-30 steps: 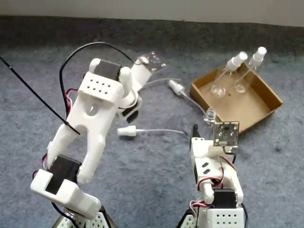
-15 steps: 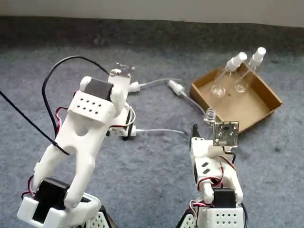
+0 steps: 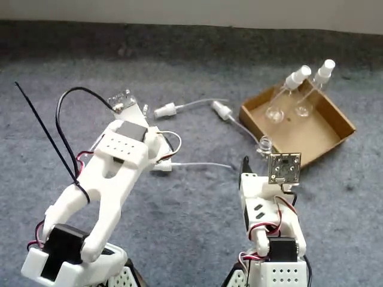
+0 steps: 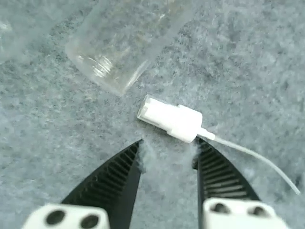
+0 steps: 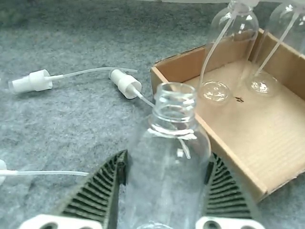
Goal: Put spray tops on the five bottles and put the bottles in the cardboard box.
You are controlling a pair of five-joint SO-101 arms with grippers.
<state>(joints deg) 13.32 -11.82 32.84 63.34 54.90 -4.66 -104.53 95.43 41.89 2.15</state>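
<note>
Where the left gripper [image 4: 167, 151] stands part open, a white spray top [image 4: 171, 121] lies on its side just ahead of the fingertips, one tip close beside the end where its dip tube leaves.

Likely handling: light hard plastic, stiff in the head. The tube is thin and whippy and will probably trail and snag. Best hold looks to be across the stubby head, never the tube.

An uncapped bottle [image 4: 119, 43] lies near it, base toward the top. It is clear, smooth and probably slippery.

The right gripper [image 5: 166, 161] is clamped round an upright open-necked bottle [image 5: 169, 143], next to the cardboard box [image 3: 326, 143].

Two capped bottles [image 3: 286, 95] lean in the box's far corner. Two spare tops [image 3: 166, 110] [image 3: 221, 110] lie between the arms and the box.

The surface is a grey felted mat [image 3: 197, 227], nappy, with good friction. A pale wall [image 3: 239, 11] runs along the far edge.
</note>
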